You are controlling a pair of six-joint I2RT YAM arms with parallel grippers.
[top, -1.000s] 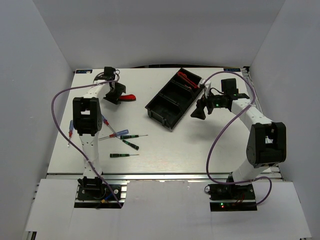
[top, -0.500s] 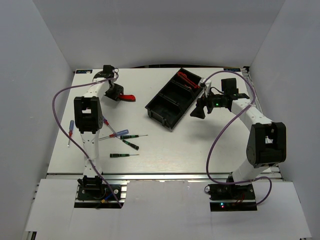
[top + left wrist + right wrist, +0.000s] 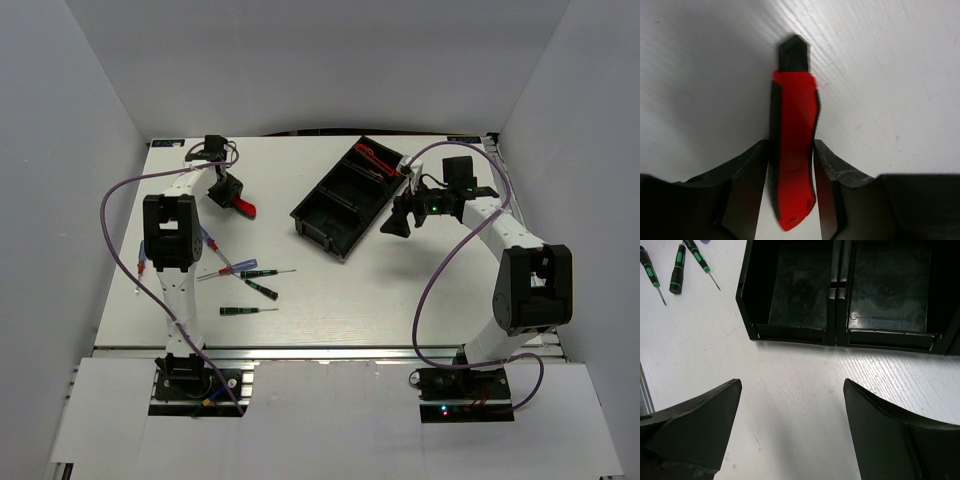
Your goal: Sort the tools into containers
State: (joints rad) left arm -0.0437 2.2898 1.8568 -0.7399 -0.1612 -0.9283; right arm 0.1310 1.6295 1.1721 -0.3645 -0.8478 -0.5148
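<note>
My left gripper (image 3: 230, 192) (image 3: 790, 145) is shut on a red-and-black utility knife (image 3: 244, 207) (image 3: 792, 150), gripped across its handle at the far left of the table, black tip pointing away from the wrist. The long black tray (image 3: 325, 180) lies diagonally at the far middle. A red-and-black tool (image 3: 375, 160) lies in its far compartment. The two compartments in the right wrist view (image 3: 790, 332) are empty. My right gripper (image 3: 397, 222) (image 3: 792, 395) is open and empty just right of the tray. Black-green screwdrivers (image 3: 262, 272) (image 3: 677, 262) lie at the near left.
More thin screwdrivers lie near the left arm: a blue-red one (image 3: 228, 267), a black-green one (image 3: 245, 310) and a blue one (image 3: 141, 262) at the left edge. White walls close in the table on three sides.
My left gripper has turned and shifted slightly nearer with the knife, which pointed right and now points down-right. The right arm has not moved.
</note>
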